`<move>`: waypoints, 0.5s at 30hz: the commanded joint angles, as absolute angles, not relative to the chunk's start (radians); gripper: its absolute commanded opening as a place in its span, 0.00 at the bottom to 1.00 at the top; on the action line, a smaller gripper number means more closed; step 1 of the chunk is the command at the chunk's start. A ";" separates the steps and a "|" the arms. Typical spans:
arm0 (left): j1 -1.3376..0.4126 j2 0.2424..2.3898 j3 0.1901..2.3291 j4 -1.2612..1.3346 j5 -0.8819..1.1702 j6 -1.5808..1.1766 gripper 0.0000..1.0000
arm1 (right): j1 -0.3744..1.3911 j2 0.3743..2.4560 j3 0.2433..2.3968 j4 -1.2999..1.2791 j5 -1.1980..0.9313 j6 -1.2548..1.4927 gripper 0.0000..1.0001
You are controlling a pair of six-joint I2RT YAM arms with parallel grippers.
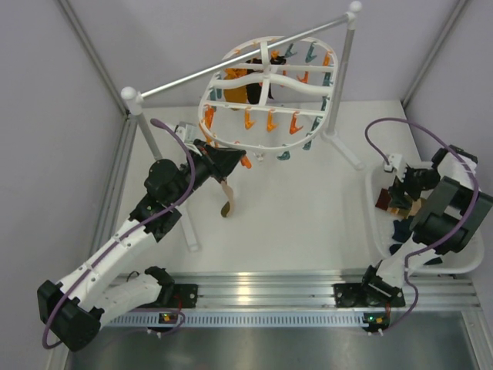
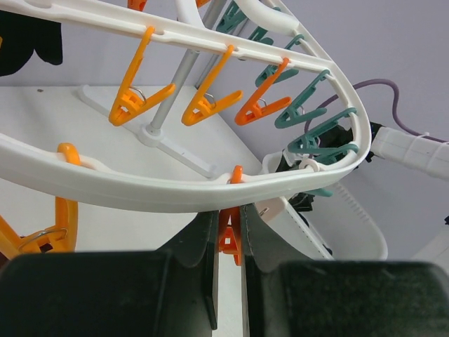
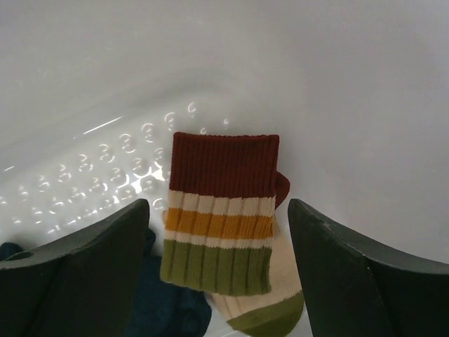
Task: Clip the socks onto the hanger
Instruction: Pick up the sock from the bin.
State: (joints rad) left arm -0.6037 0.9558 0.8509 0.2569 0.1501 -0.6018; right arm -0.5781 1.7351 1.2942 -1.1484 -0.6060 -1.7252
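The white oval hanger (image 1: 254, 77) hangs from the grey rail, with orange and teal pegs along its bars. My left gripper (image 1: 231, 159) is at its front-left rim (image 2: 140, 186). In the left wrist view this gripper (image 2: 228, 217) is shut on an orange peg (image 2: 231, 242) just under the rim. A tan sock (image 1: 226, 196) hangs below that gripper; what holds it is hidden. My right gripper (image 1: 400, 196) is open over the white tray (image 1: 373, 220). In the right wrist view it (image 3: 221, 270) straddles a striped sock (image 3: 221, 225) without touching it.
A dark blue sock (image 3: 165, 305) lies beside the striped one in the tray. A dark sock (image 1: 240, 89) hangs at the hanger's back left. The grey rail (image 1: 239, 62) stands on two white posts (image 1: 343, 77) with feet on the table.
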 commanded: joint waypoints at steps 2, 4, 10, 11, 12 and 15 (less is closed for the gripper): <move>-0.601 0.939 0.873 0.245 0.124 -0.592 0.00 | -0.569 1.769 1.247 -0.976 -0.630 -1.758 0.80; -0.600 0.939 0.871 0.242 0.124 -0.592 0.00 | -0.565 1.773 1.210 -0.931 -0.624 -1.752 0.80; -0.597 0.940 0.874 0.224 0.121 -0.588 0.00 | -0.542 1.759 1.099 -0.720 -0.620 -1.703 0.73; -0.597 0.940 0.876 0.221 0.124 -0.586 0.00 | -0.538 1.761 1.089 -0.707 -0.612 -1.703 0.68; -0.597 0.939 0.876 0.216 0.123 -0.584 0.00 | -0.538 1.761 1.078 -0.690 -0.608 -1.704 0.63; -0.595 0.940 0.877 0.215 0.123 -0.581 0.00 | -0.540 1.750 1.046 -0.647 -0.601 -1.692 0.41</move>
